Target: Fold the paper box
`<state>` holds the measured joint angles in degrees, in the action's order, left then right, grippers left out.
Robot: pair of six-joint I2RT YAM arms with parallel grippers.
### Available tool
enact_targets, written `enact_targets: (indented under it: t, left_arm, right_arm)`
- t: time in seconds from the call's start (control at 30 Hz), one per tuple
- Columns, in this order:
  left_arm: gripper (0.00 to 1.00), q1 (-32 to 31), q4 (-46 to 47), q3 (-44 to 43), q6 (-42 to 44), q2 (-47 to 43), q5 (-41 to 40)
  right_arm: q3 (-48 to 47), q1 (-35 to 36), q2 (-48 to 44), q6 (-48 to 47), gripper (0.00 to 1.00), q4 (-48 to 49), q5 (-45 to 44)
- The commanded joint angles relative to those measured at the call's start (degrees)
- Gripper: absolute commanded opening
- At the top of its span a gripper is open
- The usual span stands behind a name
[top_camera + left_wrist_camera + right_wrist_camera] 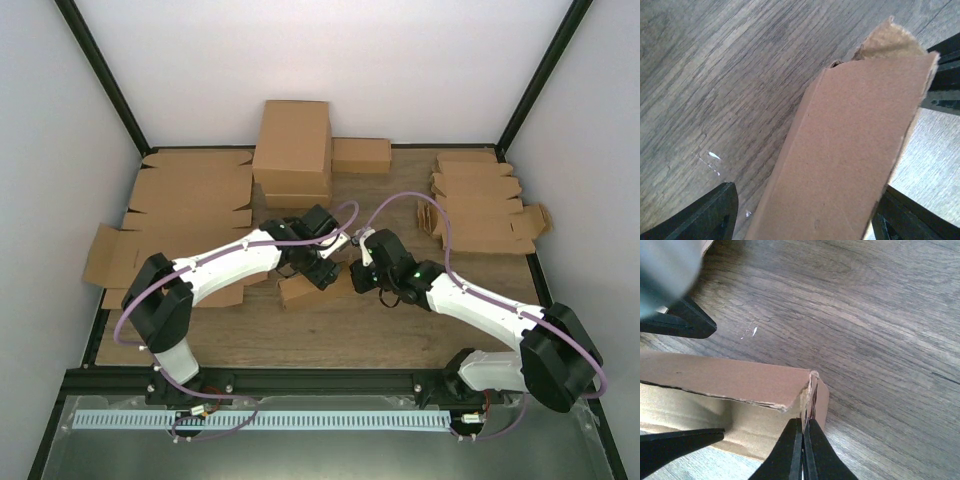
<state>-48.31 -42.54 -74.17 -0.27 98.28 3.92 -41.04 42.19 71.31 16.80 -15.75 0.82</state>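
Observation:
The paper box (305, 290) is a small brown cardboard piece, partly formed, lying mid-table between both grippers. In the left wrist view its long panel (850, 150) runs between the fingers of my left gripper (805, 212). Those jaws stand open: the left finger (705, 215) is clear of the cardboard and the right finger (910, 215) sits at its edge. My right gripper (803, 424) is shut on the box's thin end wall (810, 390) at a corner, and the box's inside (715, 415) shows to the left. From above, the left gripper (325, 268) and the right gripper (358, 275) almost meet.
Finished brown boxes (292, 150) are stacked at the back centre, with one more (360, 155) beside them. Flat cardboard blanks (190, 195) lie at the left and a pile of blanks (480, 200) at the right. Black frame posts (100, 75) stand at the table's corners.

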Motion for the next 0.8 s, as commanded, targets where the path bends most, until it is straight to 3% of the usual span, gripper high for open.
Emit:
enact_targets:
  t: [0.0, 0.3, 0.57, 0.77]
  left_arm:
    - [0.76, -0.5, -2.0, -3.1, -2.1, -2.8, -0.4]
    - [0.83, -0.3, -5.1, -0.1, -15.0, -17.6, -6.3]
    - [0.64, -0.2, -5.0, 18.1, -32.7, -36.9, -12.5]
    - [0.54, -0.2, -0.2, 27.9, -39.4, -47.9, -9.4]
  right_arm:
    - [1.0, 0.4, 0.9, 0.7, 0.01, -2.7, 0.8]
    - [-0.5, 0.4, 0.8, 1.2, 0.01, -3.2, 0.0]
    - [-0.2, 0.4, 0.7, 1.4, 0.01, -2.7, 0.0]
    - [-0.3, 0.4, 1.0, 1.4, 0.01, -2.2, 0.8]
